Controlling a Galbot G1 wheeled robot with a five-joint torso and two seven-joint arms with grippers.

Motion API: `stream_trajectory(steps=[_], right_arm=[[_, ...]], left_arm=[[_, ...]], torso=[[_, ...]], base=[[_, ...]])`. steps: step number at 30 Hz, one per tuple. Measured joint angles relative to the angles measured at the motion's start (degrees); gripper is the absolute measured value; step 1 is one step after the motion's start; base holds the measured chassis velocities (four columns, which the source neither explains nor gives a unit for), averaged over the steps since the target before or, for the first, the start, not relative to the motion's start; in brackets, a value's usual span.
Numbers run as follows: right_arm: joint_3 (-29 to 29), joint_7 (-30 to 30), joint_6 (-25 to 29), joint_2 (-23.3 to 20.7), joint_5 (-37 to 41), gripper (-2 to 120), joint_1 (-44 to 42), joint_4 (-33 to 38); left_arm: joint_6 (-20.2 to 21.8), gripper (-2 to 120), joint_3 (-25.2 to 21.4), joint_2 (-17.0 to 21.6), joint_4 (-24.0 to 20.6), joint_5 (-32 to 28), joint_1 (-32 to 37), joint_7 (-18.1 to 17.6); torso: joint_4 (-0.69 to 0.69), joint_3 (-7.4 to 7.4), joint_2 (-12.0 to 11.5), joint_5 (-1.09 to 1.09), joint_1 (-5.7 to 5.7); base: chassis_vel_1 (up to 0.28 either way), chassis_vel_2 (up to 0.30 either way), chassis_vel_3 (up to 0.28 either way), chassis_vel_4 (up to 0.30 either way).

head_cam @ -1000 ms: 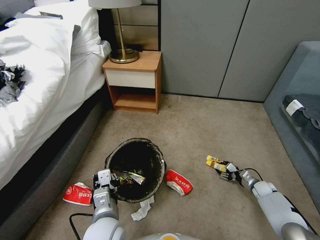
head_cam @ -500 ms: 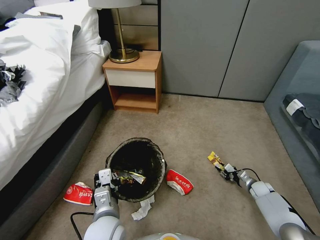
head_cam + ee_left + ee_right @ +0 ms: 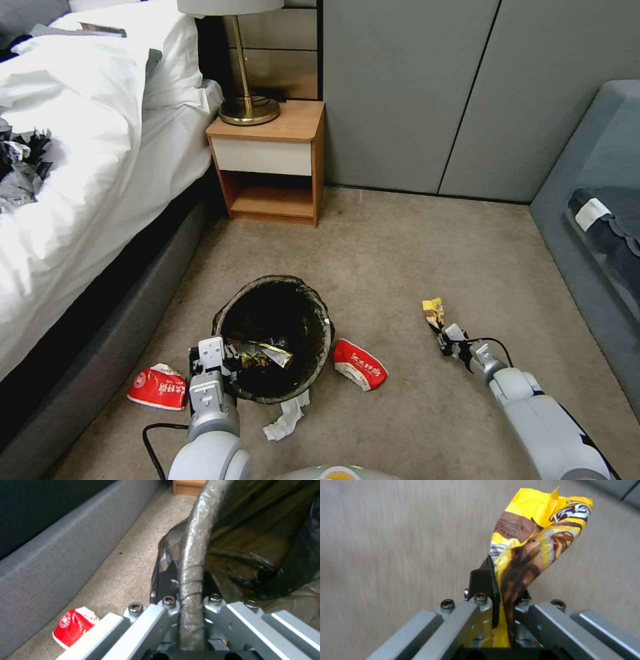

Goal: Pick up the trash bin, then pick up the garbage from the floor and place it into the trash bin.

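Holding the trash bin (image 3: 275,339) by its near rim in my clamped left gripper (image 3: 212,369), right gripper (image 3: 448,337) pinching a yellow wrapper (image 3: 434,312) off the carpet; two red wrappers (image 3: 359,364) and tissue (image 3: 287,417) remain beside it.

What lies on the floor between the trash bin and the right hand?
In the head view, a red-and-white wrapper lies beside the trash bin; then bare carpet up to the right hand.

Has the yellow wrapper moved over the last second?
Yes. Clamped in the right hand, the yellow wrapper has swung upright and shifted slightly away from the trash bin, off the carpet.
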Motion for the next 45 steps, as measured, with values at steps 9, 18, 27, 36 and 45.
stream_trajectory(steps=[9,18,27,36,45], right_arm=[[0.09,4.94,2.69,-0.69,10.13,0,-9.77,32.92],[-6.06,4.89,6.06,0.01,14.47,0,-16.25,58.99],[-18.80,5.50,4.78,-1.55,9.16,0,-18.99,63.12],[-24.37,5.82,4.17,0.68,6.67,0,-17.66,56.13],[-25.59,6.15,3.55,2.07,6.49,0,-16.09,51.38]], left_arm=[[0.00,0,0.21,0.17,0.16,-0.02,0.11,0.01],[0.19,0,0.62,0.40,0.38,-0.29,0.12,0.08],[0.95,0,1.15,0.58,0.16,-0.57,0.01,0.50],[0.96,0,1.64,0.53,-0.13,-0.42,0.17,0.51],[0.90,0,2.31,0.34,-0.27,-0.14,0.18,0.51]], torso=[[0.00,-0.01,0.00,-0.03,-0.01],[-0.01,-0.02,0.01,-0.02,-0.01],[0.00,-0.02,0.01,-0.01,-0.01],[-0.01,-0.02,0.01,-0.01,-0.01],[-0.01,-0.02,0.01,-0.01,-0.01]], base=[[0.000,0.000,0.000,0.000],[0.000,0.000,0.000,0.000],[0.000,0.000,0.000,0.000],[0.000,0.000,0.000,0.000],[0.000,0.000,0.000,0.000]])
